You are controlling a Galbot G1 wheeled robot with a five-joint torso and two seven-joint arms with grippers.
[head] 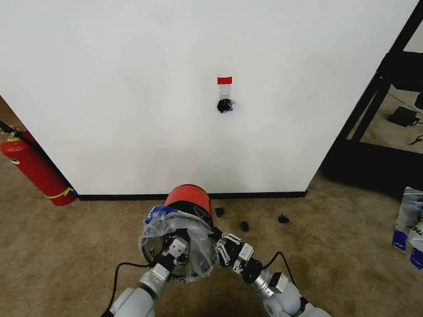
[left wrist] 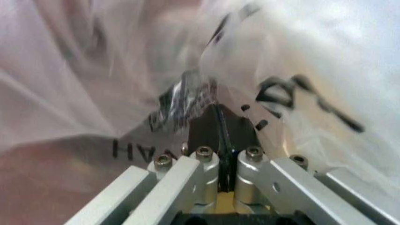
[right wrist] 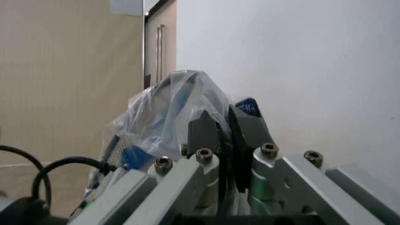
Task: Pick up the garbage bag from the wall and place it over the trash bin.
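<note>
One white wall [head: 132, 86] spans the head view, with a black baseboard [head: 192, 195] along its foot, and on it one strip of red tape [head: 225, 80] just above one black hook [head: 225, 105]. One red fire extinguisher [head: 34, 169] leans at the wall's left end. Below the hook stands one trash bin [head: 190, 199], its red part showing above the one garbage bag [head: 173, 239], which is draped over the bin, bulging open toward the robot. Two grippers work at it: the left gripper [left wrist: 220, 123] has its pads pressed together and pushes inside the bag, and the right gripper [right wrist: 220, 129] pinches the bag's edge at the bin's right side. Three small black bits [head: 244, 226] lie on the carpet [head: 66, 264] near the baseboard.
</note>
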